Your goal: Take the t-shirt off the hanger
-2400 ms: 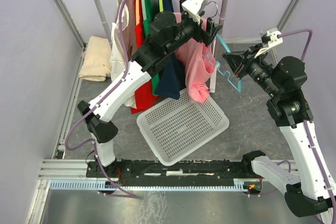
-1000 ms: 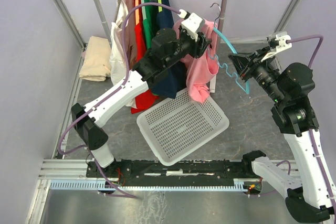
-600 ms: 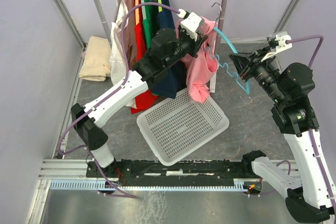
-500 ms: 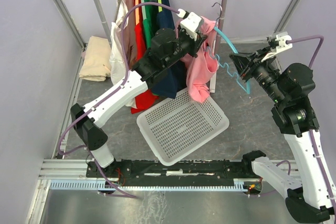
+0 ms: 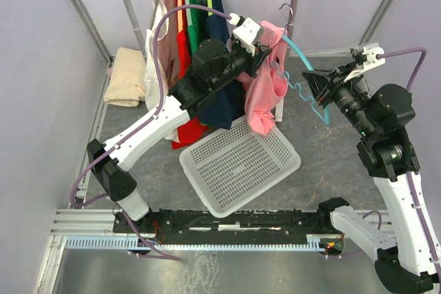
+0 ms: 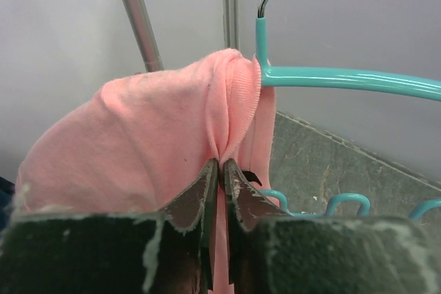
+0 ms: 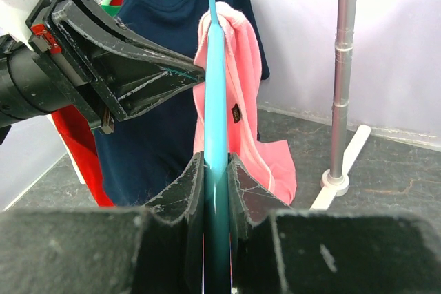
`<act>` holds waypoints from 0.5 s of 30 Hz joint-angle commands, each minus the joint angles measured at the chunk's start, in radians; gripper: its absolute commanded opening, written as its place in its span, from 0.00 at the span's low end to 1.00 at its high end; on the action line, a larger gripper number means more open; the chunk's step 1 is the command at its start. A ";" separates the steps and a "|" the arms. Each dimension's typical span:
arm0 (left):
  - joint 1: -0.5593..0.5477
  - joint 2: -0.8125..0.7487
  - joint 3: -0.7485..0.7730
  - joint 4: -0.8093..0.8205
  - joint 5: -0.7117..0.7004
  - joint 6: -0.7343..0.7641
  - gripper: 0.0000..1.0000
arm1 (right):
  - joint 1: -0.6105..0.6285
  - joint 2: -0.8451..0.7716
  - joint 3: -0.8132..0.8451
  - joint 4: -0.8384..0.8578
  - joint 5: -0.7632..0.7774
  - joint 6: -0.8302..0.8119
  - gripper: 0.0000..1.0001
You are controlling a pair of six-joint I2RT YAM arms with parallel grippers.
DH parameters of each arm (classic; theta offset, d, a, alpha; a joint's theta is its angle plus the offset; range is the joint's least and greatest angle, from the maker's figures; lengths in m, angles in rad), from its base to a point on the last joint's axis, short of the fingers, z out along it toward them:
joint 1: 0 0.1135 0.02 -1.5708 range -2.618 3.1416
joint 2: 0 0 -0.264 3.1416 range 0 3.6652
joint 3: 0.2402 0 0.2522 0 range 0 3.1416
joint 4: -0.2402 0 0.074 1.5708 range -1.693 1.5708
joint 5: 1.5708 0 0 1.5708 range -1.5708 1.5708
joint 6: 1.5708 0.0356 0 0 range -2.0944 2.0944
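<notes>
Grey walls [image 6: 344, 18] behind; left gripper [image 6: 222, 170] pinches the shirt [image 6: 158, 122], likely soft and light, at its collar fold; right gripper [image 7: 216, 163] clamps the stiff hanger [image 7: 215, 67].

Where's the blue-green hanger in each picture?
Top view: the hanger is up and right of the middle, slanting down to the right from the pink shirt.
Left wrist: the hanger is at the upper right, a bar running right from the pink shirt.
Right wrist: the hanger is in the middle, rising straight from the bottom, with the pink shirt at its far end.
Shared landmark: the pink shirt.
</notes>
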State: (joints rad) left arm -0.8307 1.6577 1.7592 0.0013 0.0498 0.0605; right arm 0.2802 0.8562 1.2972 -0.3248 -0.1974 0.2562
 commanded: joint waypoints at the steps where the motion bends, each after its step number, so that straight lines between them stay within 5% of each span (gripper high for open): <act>1: 0.002 -0.023 0.027 0.039 -0.022 -0.001 0.09 | -0.003 -0.024 0.014 0.101 0.012 -0.008 0.02; 8: 0.002 -0.005 0.051 0.048 -0.070 -0.014 0.03 | -0.003 -0.025 0.017 0.099 0.013 -0.008 0.02; 15: 0.004 0.077 0.231 -0.057 -0.358 -0.054 0.03 | -0.003 -0.034 0.023 0.082 0.007 -0.015 0.02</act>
State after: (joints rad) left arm -0.8310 1.6886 1.8355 -0.0315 -0.1127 0.0471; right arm 0.2802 0.8547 1.2972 -0.3248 -0.1978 0.2562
